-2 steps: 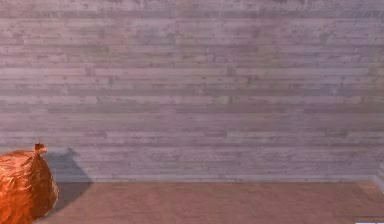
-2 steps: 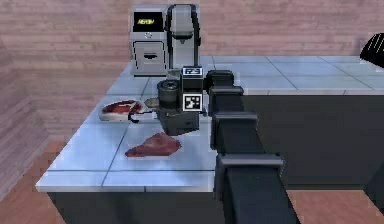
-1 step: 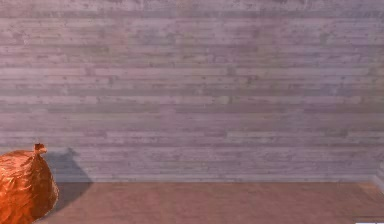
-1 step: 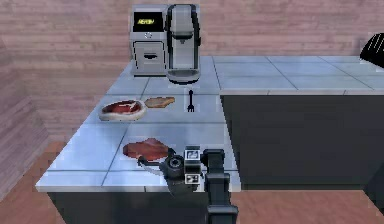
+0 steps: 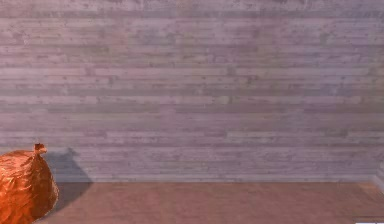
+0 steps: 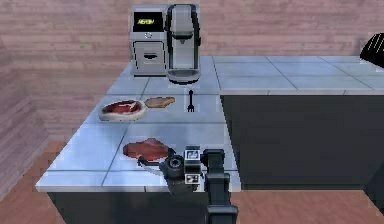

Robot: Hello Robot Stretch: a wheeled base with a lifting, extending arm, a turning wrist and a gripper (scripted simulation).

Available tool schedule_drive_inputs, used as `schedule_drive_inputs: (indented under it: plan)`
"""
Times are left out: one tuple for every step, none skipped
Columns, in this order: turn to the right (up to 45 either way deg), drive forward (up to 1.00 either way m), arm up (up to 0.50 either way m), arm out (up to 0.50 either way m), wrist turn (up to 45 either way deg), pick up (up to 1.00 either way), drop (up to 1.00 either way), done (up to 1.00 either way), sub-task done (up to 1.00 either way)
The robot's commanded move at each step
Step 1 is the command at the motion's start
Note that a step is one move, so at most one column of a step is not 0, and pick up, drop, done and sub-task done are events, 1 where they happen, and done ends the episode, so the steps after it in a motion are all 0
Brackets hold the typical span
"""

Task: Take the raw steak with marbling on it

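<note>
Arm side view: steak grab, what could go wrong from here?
1. Wrong pick: two reddish pieces of meat lie on the counter, the near cut by the claw and the far cut with a white rim of fat. Marbling cannot be made out on either.
2. The near cut lies fairly close to the counter's front edge; a nudge might slide it off.
3. A reach toward the far cut would pass near the fork and the coffee machine.

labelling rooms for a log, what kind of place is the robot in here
Most likely a kitchen: a tiled counter carries a coffee machine, a raw steak and a fork.
</note>
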Motion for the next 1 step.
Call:
schedule_drive_inputs:
  plan:
    - [0.0,0.0,0.1,0.0,0.0,0.0,0.0,0.0,0.0]
